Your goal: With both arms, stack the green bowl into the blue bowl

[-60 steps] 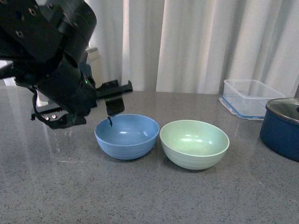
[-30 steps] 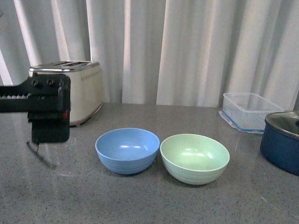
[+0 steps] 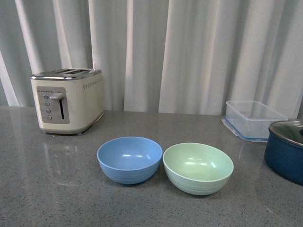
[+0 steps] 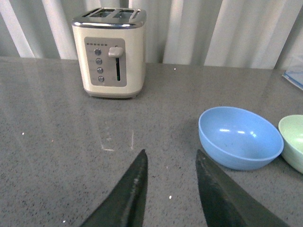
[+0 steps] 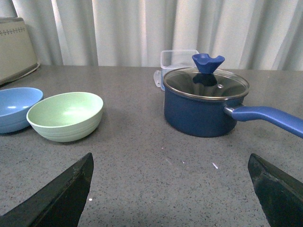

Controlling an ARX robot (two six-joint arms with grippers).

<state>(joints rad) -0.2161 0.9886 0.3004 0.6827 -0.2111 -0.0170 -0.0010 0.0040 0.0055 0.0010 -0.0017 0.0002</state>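
The blue bowl (image 3: 129,159) and the green bowl (image 3: 198,168) stand side by side, nearly touching, on the grey countertop, both upright and empty. Neither arm shows in the front view. In the left wrist view my left gripper (image 4: 170,158) is open and empty over bare counter, short of the blue bowl (image 4: 239,137), with the green bowl's edge (image 4: 293,142) beyond it. In the right wrist view my right gripper (image 5: 170,163) is open wide and empty above the counter. The green bowl (image 5: 66,116) and blue bowl (image 5: 16,108) lie off to one side of it.
A cream toaster (image 3: 66,100) stands at the back left. A clear rectangular container (image 3: 253,118) and a dark navy lidded pot (image 3: 286,151) stand at the right; the pot's long handle (image 5: 270,118) shows in the right wrist view.
The left arm, which was over the blue bowl's left rim, has pulled back leftward and out of the front view, uncovering the toaster. The bowls show lower in the picture.
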